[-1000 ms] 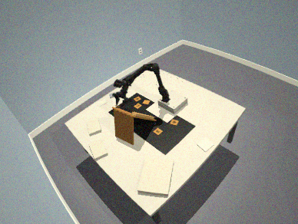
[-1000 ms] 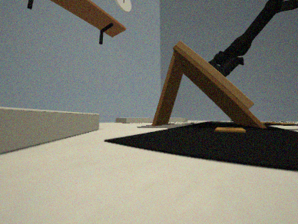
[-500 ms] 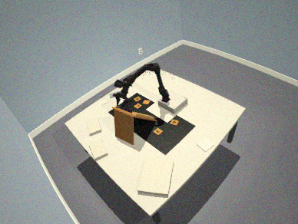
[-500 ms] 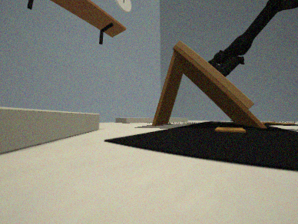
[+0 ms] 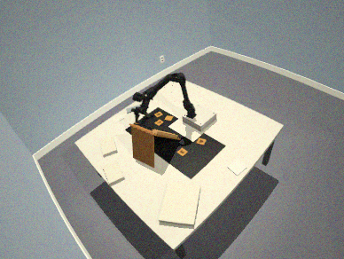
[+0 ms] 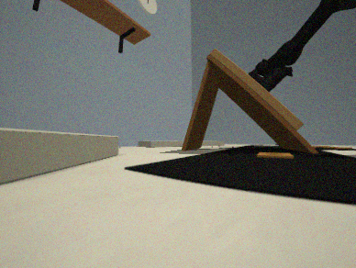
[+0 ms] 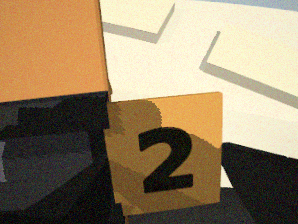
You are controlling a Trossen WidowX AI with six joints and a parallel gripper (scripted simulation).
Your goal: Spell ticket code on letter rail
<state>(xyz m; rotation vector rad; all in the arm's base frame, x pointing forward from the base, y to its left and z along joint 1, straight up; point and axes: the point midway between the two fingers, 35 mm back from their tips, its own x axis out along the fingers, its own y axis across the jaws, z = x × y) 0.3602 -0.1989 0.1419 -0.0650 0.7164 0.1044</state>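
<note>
My gripper (image 5: 136,118) (image 7: 166,158) is shut on an orange tile (image 7: 167,155) marked with a black 2, which stands upright in the wrist view. The tile's left edge meets the side edge of the wooden board (image 5: 144,147) (image 6: 257,98) (image 7: 50,45) in that view; whether they touch is unclear. The gripper is at the board's raised end in the top view and partly behind it in the exterior view. Loose tiles (image 5: 159,114) (image 5: 168,118) (image 5: 159,122) (image 5: 201,141) (image 5: 182,152) (image 6: 275,156) lie on the black mat (image 5: 195,166) (image 6: 206,176). The code is not readable.
A pale box (image 5: 199,121) stands near the arm's base. Pale slabs (image 5: 109,146) (image 5: 113,173) (image 5: 179,205) (image 6: 55,153) (image 7: 140,17) (image 7: 255,65) lie around the board. A thin white card (image 5: 237,168) lies near the counter's edge. A wall shelf (image 6: 107,18) shows in the exterior view.
</note>
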